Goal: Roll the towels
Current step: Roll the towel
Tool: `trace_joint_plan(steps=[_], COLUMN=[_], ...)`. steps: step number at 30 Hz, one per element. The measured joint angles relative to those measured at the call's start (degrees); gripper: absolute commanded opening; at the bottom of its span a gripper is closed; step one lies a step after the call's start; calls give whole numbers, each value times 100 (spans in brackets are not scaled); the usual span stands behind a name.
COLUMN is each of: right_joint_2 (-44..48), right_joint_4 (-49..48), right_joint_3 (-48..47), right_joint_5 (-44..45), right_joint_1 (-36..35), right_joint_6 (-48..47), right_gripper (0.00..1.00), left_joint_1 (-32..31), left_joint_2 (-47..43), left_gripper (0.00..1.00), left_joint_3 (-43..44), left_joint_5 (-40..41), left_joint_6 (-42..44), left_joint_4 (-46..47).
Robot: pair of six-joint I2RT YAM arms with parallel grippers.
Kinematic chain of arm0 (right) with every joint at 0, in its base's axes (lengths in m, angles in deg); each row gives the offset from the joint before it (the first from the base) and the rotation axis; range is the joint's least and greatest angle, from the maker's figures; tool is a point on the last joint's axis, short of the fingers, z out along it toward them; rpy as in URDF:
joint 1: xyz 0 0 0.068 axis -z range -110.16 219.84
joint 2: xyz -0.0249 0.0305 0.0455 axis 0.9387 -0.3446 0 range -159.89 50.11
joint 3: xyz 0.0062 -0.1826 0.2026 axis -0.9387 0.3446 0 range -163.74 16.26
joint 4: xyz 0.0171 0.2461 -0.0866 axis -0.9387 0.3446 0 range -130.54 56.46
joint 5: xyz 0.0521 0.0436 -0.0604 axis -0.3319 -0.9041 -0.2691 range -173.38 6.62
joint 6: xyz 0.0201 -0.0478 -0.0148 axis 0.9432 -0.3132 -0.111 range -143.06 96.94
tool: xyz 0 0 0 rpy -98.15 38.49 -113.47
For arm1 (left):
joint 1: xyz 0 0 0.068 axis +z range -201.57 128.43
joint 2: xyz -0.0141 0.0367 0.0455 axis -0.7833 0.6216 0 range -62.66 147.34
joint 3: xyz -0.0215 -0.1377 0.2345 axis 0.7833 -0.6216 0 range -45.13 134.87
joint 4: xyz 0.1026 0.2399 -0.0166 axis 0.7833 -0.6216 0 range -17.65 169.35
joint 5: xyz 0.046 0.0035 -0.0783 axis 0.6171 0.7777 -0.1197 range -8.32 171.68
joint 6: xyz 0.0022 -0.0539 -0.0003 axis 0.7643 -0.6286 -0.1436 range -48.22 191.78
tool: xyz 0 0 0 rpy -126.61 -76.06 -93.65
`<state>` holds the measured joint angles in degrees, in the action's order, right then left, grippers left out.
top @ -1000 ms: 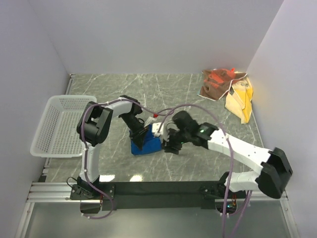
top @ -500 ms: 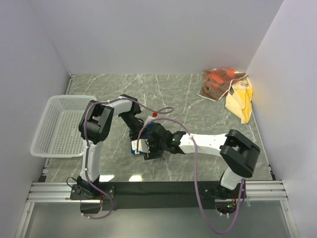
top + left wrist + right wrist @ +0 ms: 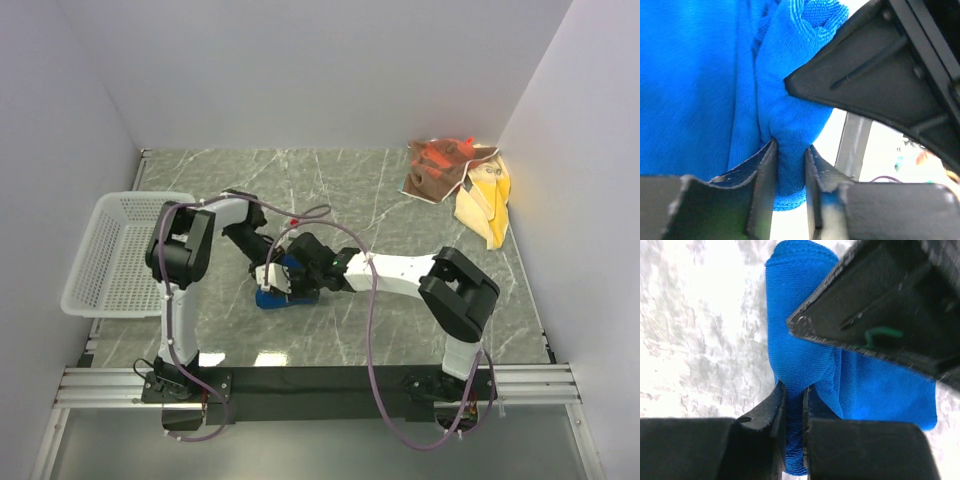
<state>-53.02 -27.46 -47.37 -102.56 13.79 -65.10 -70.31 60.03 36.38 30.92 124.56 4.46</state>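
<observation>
Left gripper [image 3: 791,147] and right gripper [image 3: 794,387] both clamp the blue towel [image 3: 272,297] (a fold each).

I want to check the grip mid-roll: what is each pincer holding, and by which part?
Both hold the blue towel: the left pincer pinches a bunched fold near its hemmed edge, the right pincer pinches the rolled-up side.

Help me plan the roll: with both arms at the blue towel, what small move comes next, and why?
Probably turn both wrists together to roll the blue towel onward. The left gripper and right gripper each have fingers shut on a fold of it, and a flat part lies unrolled beside the roll.
</observation>
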Motion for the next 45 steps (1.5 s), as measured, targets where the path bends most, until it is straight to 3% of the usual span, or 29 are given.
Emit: trace_joint_plan(steps=[7,12,16,20,24,30,34,37,45], right_joint_2=[-544,-1132,-1515,-1926,-2387,-3091,-3248,-3318,-3512], right_joint_4=[568,1325,1753,2170,2680,3560,3757,3882,4170], right_joint_3=[-874,-1613,-2057,-2511,-3038,-3873,-4037,-4144,-4376], right_joint_5=[-986,-1891,-2470,-3040,-3571,-4229,-4437,-4468,-4629], right_joint_1=[476,863,1108,1331,1534,1749,1814,1823,1875], right_joint_6=[372,553,656,710,763,748,739,699,632], right_gripper=[0,0,0,0,0,0,0,0,0], left_joint_1=[710,1655,2350,2444,2015,525,-435,-920,-1641], left_joint_2=[-586,-1250,-2234,-3676,-5187,-6457,-6496,-6345,-5410], left_gripper=[40,42,46,52,56,62,77,82,75], left_joint_3=[-140,13,-179,-1172,-2538,-4218,-4638,-4771,-4911], left_joint_5=[-105,-236,-354,-308,79,1215,1915,2339,3123], left_joint_6=[-367,-756,-1073,-1058,-798,-225,118,254,367], left_joint_4=[509,1123,1700,2358,3060,4111,4743,5219,6332])
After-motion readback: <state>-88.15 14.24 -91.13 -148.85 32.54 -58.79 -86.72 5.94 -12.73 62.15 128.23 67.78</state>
